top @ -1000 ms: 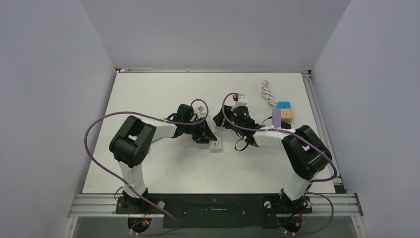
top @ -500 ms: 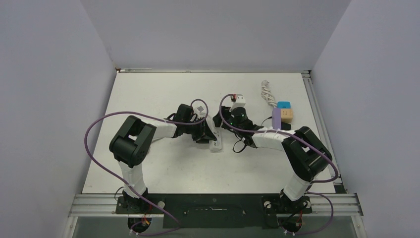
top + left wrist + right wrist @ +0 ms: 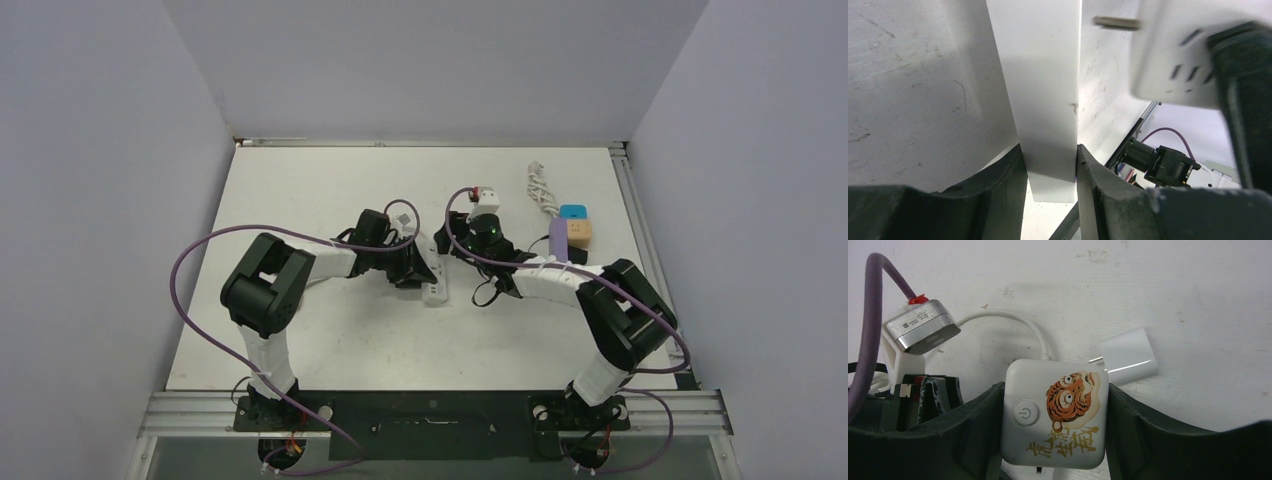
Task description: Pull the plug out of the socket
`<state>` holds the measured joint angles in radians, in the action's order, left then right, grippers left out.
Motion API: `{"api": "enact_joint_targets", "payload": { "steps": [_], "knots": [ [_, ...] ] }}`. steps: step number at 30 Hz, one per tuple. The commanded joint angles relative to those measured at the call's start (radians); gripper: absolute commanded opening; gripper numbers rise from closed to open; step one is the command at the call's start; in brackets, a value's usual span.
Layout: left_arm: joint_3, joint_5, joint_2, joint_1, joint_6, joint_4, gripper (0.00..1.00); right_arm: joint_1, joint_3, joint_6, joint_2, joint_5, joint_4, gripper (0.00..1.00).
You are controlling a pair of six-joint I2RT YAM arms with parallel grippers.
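Observation:
My right gripper (image 3: 457,245) (image 3: 1055,390) is shut on a white socket cube (image 3: 1055,420) with a tiger picture and a power button. A small white plug (image 3: 1128,357) lies on the table just past the cube's top right corner, its bare metal prongs pointing at the cube. A white cable curves away from the cube's top. My left gripper (image 3: 424,272) (image 3: 1049,150) is shut on a long white slab (image 3: 1040,75) (image 3: 437,291). In the left wrist view the cube (image 3: 1173,55) hangs close to the slab's right, with one prong (image 3: 1115,22) at its edge.
At the back right lie a coiled white cable (image 3: 540,190), a blue block (image 3: 573,212), a tan block (image 3: 580,230) and a purple block (image 3: 558,240). A metal rail (image 3: 628,200) edges the table's right side. The left wrist camera (image 3: 923,330) sits close to the cube.
My right gripper has shifted slightly right, away from the left gripper with the cube in it. The left gripper and the slab have stayed put.

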<state>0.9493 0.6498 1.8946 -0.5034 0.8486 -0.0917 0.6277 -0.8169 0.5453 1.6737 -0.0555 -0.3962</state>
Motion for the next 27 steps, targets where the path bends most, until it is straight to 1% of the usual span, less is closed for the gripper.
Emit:
{"api": "enact_joint_targets", "payload": {
  "steps": [1,5,10,13,17,19,22,23,25,27],
  "knots": [
    [-0.010,-0.162,0.025,0.023,-0.065,0.077,0.00,-0.029,0.009,-0.044,-0.108,-0.020,-0.034,0.05],
    [-0.008,-0.162,0.025,0.026,-0.063,0.076,0.00,-0.029,0.024,-0.052,-0.141,-0.043,-0.035,0.05],
    [0.013,-0.159,-0.008,0.061,-0.093,0.087,0.00,-0.045,0.017,-0.043,-0.128,-0.040,-0.020,0.05],
    [0.070,-0.186,-0.009,0.090,-0.130,0.139,0.00,-0.057,0.009,-0.023,-0.100,-0.007,-0.023,0.05],
    [0.191,-0.197,0.036,0.101,-0.158,0.175,0.00,-0.057,-0.004,-0.007,-0.045,0.045,-0.037,0.07],
    [0.241,-0.199,0.071,0.106,-0.173,0.204,0.00,-0.057,-0.010,-0.004,-0.029,0.047,-0.036,0.12],
    [0.267,-0.210,0.088,0.125,-0.191,0.218,0.00,-0.057,-0.028,-0.009,-0.004,0.082,-0.019,0.18],
    [0.272,-0.215,0.088,0.133,-0.204,0.224,0.00,-0.057,-0.032,-0.011,0.004,0.084,-0.015,0.21],
    [0.282,-0.233,0.084,0.144,-0.228,0.249,0.06,-0.057,-0.034,-0.012,0.010,0.089,-0.013,0.28],
    [0.296,-0.249,0.079,0.152,-0.250,0.272,0.18,-0.058,-0.034,-0.014,0.014,0.087,-0.014,0.41]
  ]
}}
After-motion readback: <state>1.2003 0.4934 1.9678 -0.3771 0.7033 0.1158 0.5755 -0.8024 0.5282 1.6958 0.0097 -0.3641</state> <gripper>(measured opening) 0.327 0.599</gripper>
